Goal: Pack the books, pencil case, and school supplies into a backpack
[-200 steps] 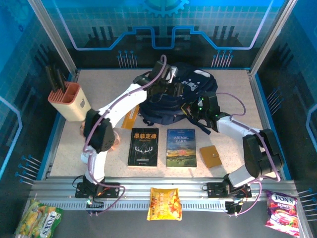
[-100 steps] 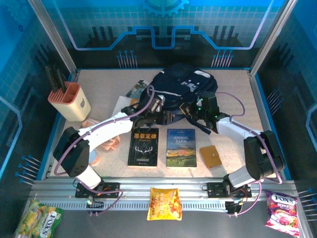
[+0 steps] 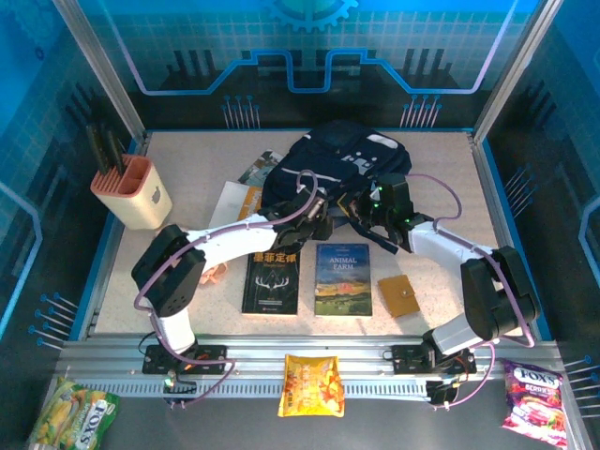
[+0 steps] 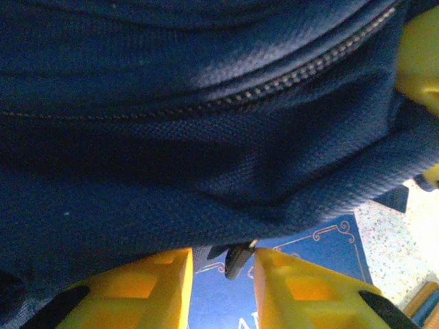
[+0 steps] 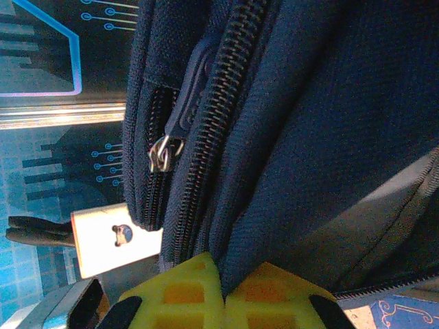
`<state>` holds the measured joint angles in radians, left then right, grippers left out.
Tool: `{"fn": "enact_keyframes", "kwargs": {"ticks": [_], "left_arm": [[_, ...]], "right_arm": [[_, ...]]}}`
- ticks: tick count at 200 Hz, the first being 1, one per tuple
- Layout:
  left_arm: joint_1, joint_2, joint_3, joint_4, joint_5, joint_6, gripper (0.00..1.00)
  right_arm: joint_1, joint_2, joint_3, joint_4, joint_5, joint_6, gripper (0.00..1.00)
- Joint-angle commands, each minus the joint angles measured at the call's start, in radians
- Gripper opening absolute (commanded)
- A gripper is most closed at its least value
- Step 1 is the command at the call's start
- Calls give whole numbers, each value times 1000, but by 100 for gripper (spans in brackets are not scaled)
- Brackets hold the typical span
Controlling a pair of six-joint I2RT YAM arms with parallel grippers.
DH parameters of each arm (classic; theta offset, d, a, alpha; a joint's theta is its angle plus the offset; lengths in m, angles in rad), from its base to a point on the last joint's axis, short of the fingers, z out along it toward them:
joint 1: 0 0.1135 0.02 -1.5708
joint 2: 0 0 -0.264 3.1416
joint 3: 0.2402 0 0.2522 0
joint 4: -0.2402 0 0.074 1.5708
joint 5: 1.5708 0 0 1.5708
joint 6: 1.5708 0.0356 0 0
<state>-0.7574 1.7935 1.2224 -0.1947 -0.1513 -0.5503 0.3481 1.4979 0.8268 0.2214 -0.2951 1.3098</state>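
Far left, a peach-and-cream holder (image 3: 131,192) of black tools stands on the table (image 3: 122,291). Right of it, a green-and-white book (image 3: 262,167) pokes out just beside the left flank of the navy backpack (image 3: 342,155), which lies at the table's middle rear. We see the left gripper (image 4: 221,255) up against the backpack's near edge, its yellow fingers (image 4: 137,288) a little apart, with a small dark zip pull (image 4: 236,259) in the gap, not clamped. In front, the black book (image 3: 272,278) and "Animal Farm" (image 3: 343,279) lie flat side by side, and the tan square piece (image 3: 399,296) sits just to their right. The right gripper (image 5: 221,269) meets the backpack's near right edge, fingers pressed together on what looks to us like a fold of its cloth, beside a closed zip (image 5: 212,123).
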Motion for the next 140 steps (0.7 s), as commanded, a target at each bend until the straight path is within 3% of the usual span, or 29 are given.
{"fn": "enact_keyframes", "kwargs": {"ticks": [1, 76, 140], "left_arm": [[-10, 20, 39, 34, -19, 18, 31], [-17, 54, 70, 47, -45, 39, 29], [-16, 3, 23, -1, -116, 32, 7]], "right_arm": [[12, -5, 48, 88, -30, 10, 3], [12, -1, 47, 110, -41, 18, 3], [-16, -18, 22, 75, -4, -9, 3]]}}
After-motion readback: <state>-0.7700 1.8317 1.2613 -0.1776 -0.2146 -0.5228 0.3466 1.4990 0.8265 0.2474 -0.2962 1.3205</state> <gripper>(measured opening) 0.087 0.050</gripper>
